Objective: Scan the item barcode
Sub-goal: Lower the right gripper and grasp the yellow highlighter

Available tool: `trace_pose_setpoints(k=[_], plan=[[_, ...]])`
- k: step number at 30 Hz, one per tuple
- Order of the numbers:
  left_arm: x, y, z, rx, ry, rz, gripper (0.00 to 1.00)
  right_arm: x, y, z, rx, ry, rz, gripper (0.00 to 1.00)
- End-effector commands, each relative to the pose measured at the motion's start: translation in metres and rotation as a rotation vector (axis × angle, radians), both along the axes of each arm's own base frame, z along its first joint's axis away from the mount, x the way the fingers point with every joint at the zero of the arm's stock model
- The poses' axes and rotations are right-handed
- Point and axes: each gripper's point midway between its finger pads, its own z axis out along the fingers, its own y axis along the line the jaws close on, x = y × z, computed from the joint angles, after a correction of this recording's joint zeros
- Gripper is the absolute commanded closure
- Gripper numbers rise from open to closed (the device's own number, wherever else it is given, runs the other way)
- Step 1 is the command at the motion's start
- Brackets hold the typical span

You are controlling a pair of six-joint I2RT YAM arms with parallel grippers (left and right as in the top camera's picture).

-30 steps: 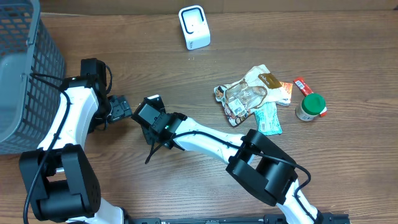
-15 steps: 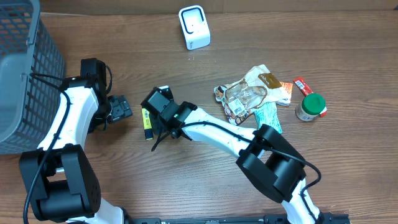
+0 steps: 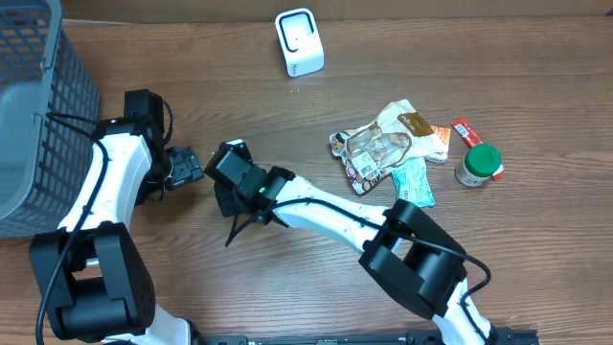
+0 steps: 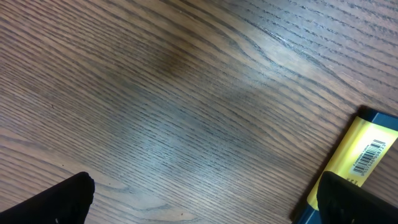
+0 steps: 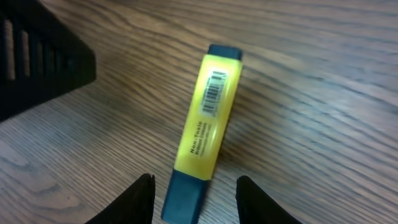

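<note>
highlighter (image 5: 205,121), yellow with dark ends, lies flat on the wooden table (image 3: 192,57), left of centre, its barcode label facing up. a grey mesh basket (image 3: 38,105) fills the far-left edge, well apart from it. 2 white arms reach in and meet over the highlighter, so the overhead view hides it. the right gripper (image 5: 196,180) hangs just above it, jaws partly open and straddling the dark end away from the barcode. a gap shows on each side, so it has hold of nothing. the left gripper (image 4: 205,193) sits just beside, jaws spread wide and empty over bare wood, with the highlighter's end away from the barcode poking in by 1 finger (image 4: 351,199). to the right, well apart, lies a heap of snack packets (image 3: 388,144) with a teal packet (image 3: 414,182) at its near edge. a white scanner (image 3: 299,41) stands at the far edge. a small green-lidded jar (image 3: 477,165) stands right of the packets, a red packet (image 3: 464,129) just beside it.
</note>
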Motion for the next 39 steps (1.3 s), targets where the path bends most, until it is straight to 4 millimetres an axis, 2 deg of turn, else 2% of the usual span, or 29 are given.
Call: trace_pose_setpoints(k=[1,5,12,18,27,30,39], plan=[[-0.002,0.001,-0.002,0.009,0.011,-0.013,0.0,-0.006,0.001,-0.028,-0.038,0.027,0.01,0.57],[-0.002,0.001,-0.002,0.009,0.011,-0.013,0.0,-0.01,-0.003,-0.042,-0.064,0.049,0.012,0.61],[-0.002,0.001,-0.002,0.009,0.011,-0.013,0.0,-0.015,-0.005,-0.045,-0.075,0.073,0.018,0.62],[-0.002,0.001,-0.002,0.009,0.011,-0.013,0.0,-0.008,-0.013,-0.046,-0.086,0.077,0.001,0.65],[-0.002,0.001,-0.002,0.009,0.011,-0.013,0.0,-0.017,-0.019,-0.05,-0.122,0.102,0.013,0.66],[-0.002,0.001,-0.002,0.009,0.011,-0.013,0.0,-0.02,-0.023,-0.052,-0.156,0.097,0.061,0.66],[-0.002,0.001,-0.002,0.009,0.011,-0.013,0.0,-0.031,-0.018,-0.053,-0.215,0.028,0.232,0.66]])
